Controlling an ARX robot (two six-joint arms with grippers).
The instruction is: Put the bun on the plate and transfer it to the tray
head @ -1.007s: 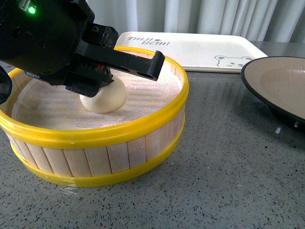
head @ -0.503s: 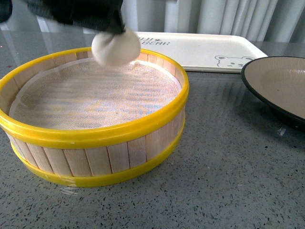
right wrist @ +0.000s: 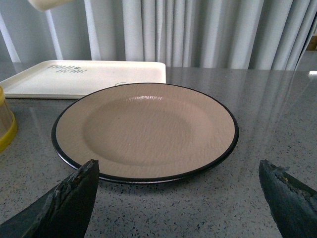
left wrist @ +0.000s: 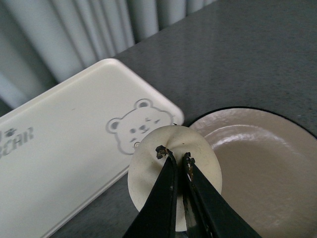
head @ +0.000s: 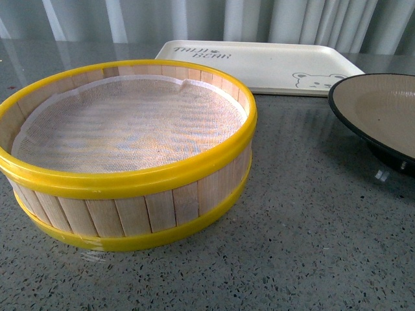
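Note:
My left gripper (left wrist: 174, 156) is shut on the cream-white bun (left wrist: 148, 171), which hangs in the air over the table between the tray (left wrist: 59, 163) and the plate (left wrist: 267, 173). In the right wrist view the underside of the bun (right wrist: 49, 4) peeks in at the upper corner, high above the table. The black-rimmed tan plate (right wrist: 143, 131) lies just ahead of my open right gripper (right wrist: 178, 191), nothing between its fingers. From the front the plate (head: 382, 116) sits at the right and the cream tray (head: 259, 65) with the bear drawing at the back; neither arm shows there.
A yellow-rimmed wooden steamer basket (head: 130, 181) with a cloth liner stands at the left front, with nothing in it. Grey curtains close off the back. The grey speckled tabletop (head: 311, 246) runs between basket and plate.
The left gripper has lifted the bun out of the steamer basket and carried it up and to the right, out of the front view. The basket stands without it now.

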